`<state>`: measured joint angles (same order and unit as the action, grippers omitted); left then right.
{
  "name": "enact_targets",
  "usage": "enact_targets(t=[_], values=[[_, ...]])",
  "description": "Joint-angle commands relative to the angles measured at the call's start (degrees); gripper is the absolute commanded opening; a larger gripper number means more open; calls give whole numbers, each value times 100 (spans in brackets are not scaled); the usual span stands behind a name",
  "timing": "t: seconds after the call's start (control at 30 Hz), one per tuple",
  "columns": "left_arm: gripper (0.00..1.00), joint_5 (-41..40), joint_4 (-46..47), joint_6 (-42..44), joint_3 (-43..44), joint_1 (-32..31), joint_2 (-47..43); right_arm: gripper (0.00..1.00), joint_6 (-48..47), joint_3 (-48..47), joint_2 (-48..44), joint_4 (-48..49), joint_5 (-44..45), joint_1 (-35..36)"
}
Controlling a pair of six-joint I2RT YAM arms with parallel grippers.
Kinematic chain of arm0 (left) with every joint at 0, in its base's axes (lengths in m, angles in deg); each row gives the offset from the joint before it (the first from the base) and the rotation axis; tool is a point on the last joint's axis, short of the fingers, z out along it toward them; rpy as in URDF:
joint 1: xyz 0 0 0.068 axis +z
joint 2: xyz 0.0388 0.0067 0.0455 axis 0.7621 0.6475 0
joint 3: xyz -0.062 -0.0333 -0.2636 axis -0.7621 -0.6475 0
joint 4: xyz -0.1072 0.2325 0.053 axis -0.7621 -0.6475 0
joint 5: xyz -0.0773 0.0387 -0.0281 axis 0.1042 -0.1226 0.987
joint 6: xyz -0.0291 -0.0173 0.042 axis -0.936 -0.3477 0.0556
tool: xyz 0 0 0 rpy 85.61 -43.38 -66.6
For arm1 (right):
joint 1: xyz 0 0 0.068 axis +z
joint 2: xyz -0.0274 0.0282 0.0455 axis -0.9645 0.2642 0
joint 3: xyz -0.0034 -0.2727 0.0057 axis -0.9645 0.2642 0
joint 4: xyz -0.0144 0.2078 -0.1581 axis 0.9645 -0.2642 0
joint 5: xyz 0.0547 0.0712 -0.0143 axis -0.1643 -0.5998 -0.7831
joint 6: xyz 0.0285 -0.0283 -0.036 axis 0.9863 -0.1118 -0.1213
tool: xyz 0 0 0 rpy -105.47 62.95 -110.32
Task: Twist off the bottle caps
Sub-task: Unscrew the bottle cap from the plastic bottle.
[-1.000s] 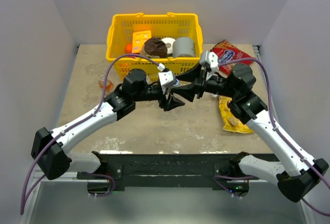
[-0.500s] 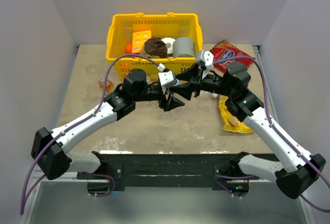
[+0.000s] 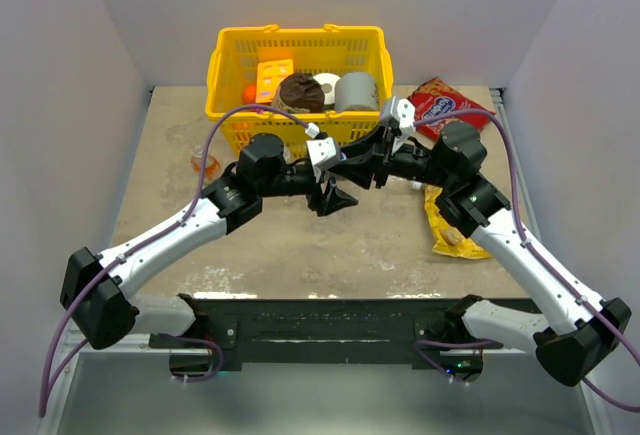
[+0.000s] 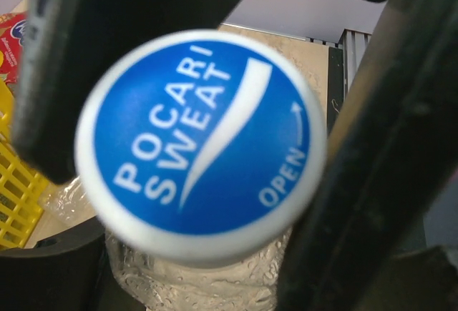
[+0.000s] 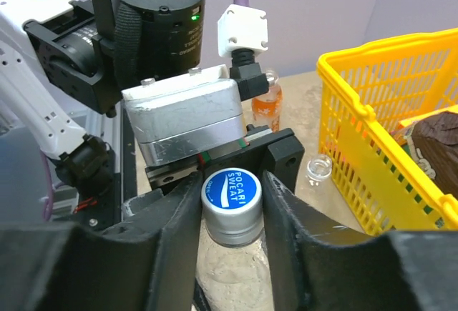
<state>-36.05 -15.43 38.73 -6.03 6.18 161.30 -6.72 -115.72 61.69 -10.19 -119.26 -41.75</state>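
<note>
A clear bottle (image 5: 240, 272) with a blue-faced cap (image 5: 230, 191) reading "POCARI SWEAT" is held over the middle of the table. My left gripper (image 3: 333, 187) is shut on the bottle's body below the neck (image 4: 200, 282). My right gripper (image 5: 230, 207) has a finger on each side of the cap (image 4: 202, 139) and is shut on it. The orange drink bottle (image 3: 200, 163) stands at the left and also shows in the right wrist view (image 5: 268, 104). An uncapped clear bottle (image 5: 318, 169) sits by the basket. The other bottles and caps are out of view.
A yellow basket (image 3: 228, 65) at the back holds a grey roll (image 3: 355, 91), a brown item and an orange box. A red snack pack (image 3: 452, 107) and a yellow one (image 3: 448, 230) lie at the right. White walls close in on both sides.
My right gripper has moved left toward the left gripper and now sits around the cap. The left arm and bottle have stayed put.
</note>
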Motion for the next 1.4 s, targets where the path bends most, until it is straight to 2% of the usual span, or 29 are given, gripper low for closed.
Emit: enact_targets(t=[0.0, 0.13, 0.2, 0.37, 0.53, 0.8, 0.93, 1.03, 1.07, 1.17, 1.3, 1.33, 1.37], values=[[29, 151, 292, -36, 154, 13, -61, 29, 63, -11, -36, 311, -211, 21], [29, 458, 327, -10, 154, 13, -78, 17, -33, -116, 78, 66, -694, 3], [29, 975, 353, 69, 146, 13, -96, 15, 1, -195, 209, -41, -1342, -145], [30, 2756, 406, 35, 242, 13, 9, 11, 589, -257, 508, 485, -2942, -471], [29, 3464, 731, -325, 242, -13, 168, 10, 696, -600, 764, 285, -4129, -515], [29, 3886, 1012, -633, 207, -22, 273, 8, 661, -1249, 650, 12, -4562, -550], [28, 4027, 1127, -730, 190, -22, 300, 8, 293, -1557, 667, -522, -4781, -568], [28, 4141, 1197, -818, 190, -22, 352, 7, -453, -1917, 799, -1479, -5054, -568], [28, 4115, 1197, -818, 181, -22, 344, 7, -1117, -2066, 843, -2239, -5089, -577], [28, 3939, 1127, -731, 181, -22, 370, 7, -1711, -2506, 992, -3105, -5090, -603], [27, 3772, 1065, -686, 172, -22, 405, 7, -1608, -2455, 975, -2959, -4924, -612], [27, 3694, 1057, -660, 172, -22, 405, 8, -1494, -2367, 931, -2820, -4748, -603], [27, 3623, 1004, -625, 181, -22, 379, 10, -1005, -2114, 896, -2270, -4573, -603]])
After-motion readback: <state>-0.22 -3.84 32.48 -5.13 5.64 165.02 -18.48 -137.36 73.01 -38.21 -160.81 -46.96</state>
